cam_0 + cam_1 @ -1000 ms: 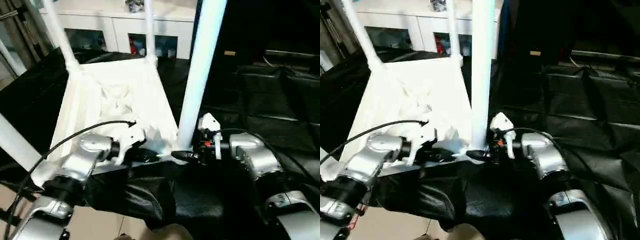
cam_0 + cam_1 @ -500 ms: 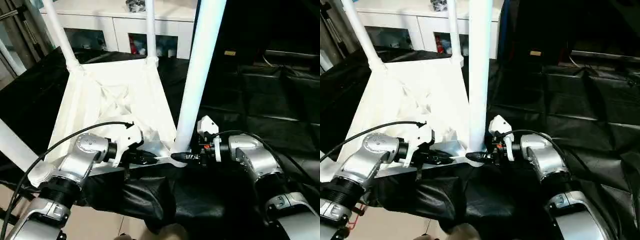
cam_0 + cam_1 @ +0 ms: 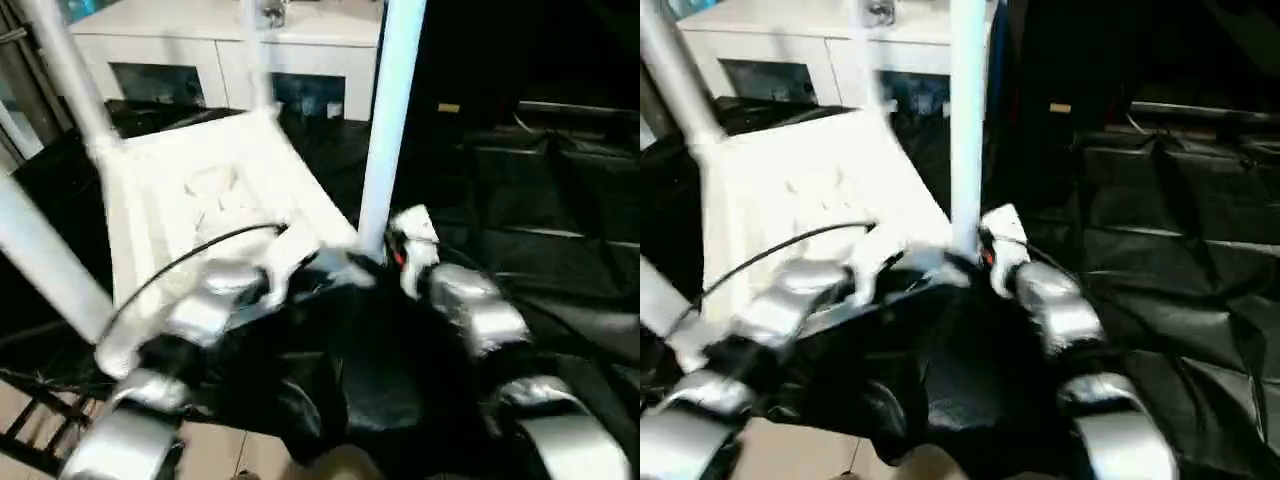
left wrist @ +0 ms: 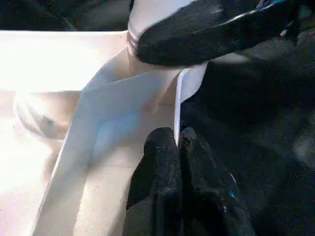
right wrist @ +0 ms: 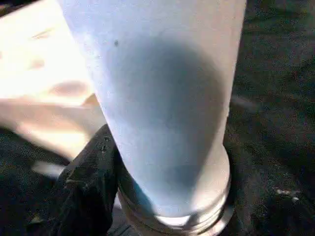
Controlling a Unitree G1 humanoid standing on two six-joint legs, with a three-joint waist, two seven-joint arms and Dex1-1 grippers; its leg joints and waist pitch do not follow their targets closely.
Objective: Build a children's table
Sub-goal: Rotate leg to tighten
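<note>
Left wrist view: the thin rim of the upturned tabletop (image 4: 123, 103) is pinched between the closed fingers of the left gripper (image 4: 178, 147). Just beyond, the right gripper (image 4: 211, 29) is pressed against the base of the near leg (image 5: 162, 98), seated in the corner socket (image 5: 177, 216); its finger spacing cannot be told. A slip on that narrow edge could tilt the tabletop and unseat 1 leg.
</note>
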